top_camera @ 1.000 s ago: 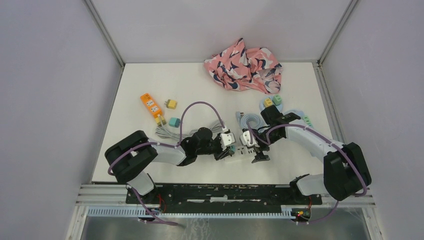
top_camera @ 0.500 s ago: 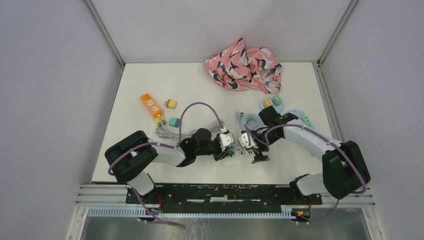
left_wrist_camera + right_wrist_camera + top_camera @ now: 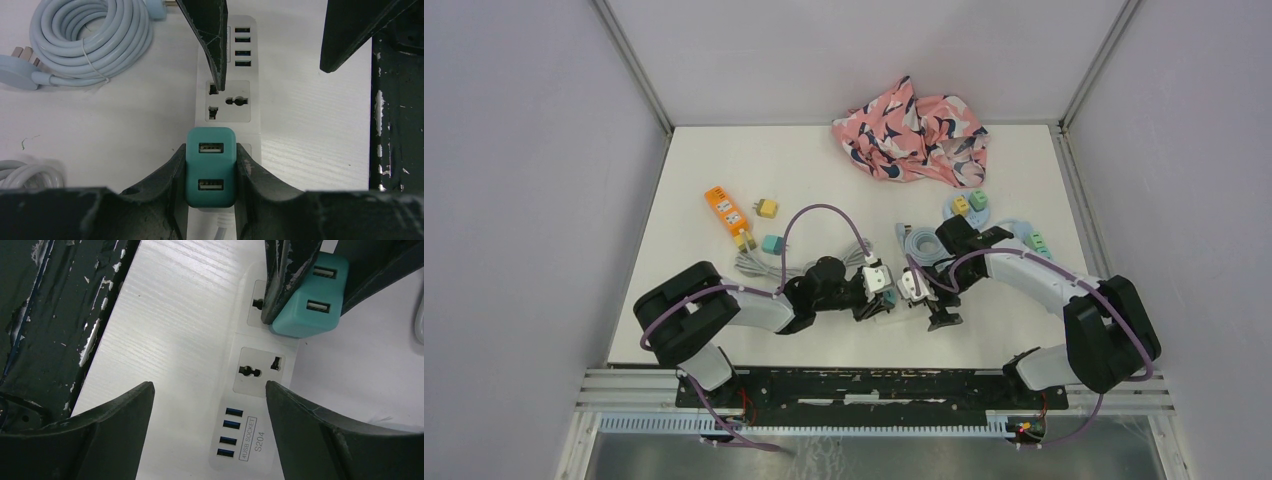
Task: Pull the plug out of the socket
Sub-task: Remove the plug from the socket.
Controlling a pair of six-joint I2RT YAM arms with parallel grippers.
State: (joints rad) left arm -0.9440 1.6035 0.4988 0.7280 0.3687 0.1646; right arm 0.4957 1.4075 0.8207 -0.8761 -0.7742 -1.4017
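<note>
A teal two-port USB plug (image 3: 211,167) sits in the white power strip (image 3: 229,100) near its cable end. My left gripper (image 3: 211,150) is shut on the plug, one finger on each side. In the right wrist view the plug (image 3: 312,310) shows at the top with the left fingers (image 3: 285,275) around it. My right gripper (image 3: 209,385) is open and straddles the strip's (image 3: 250,405) USB-port end, its fingers apart from it. In the top view the left gripper (image 3: 882,297) and right gripper (image 3: 927,300) face each other at the table's near middle.
A coiled pale blue cable (image 3: 92,42) lies beyond the strip. A grey cable coil (image 3: 759,265), an orange device (image 3: 725,210), small adapters (image 3: 767,208) and a pink cloth (image 3: 914,130) lie farther back. The black front rail (image 3: 395,125) runs beside the strip.
My right gripper has shifted slightly left, closer over the strip. My left gripper has stayed shut on the plug, almost still.
</note>
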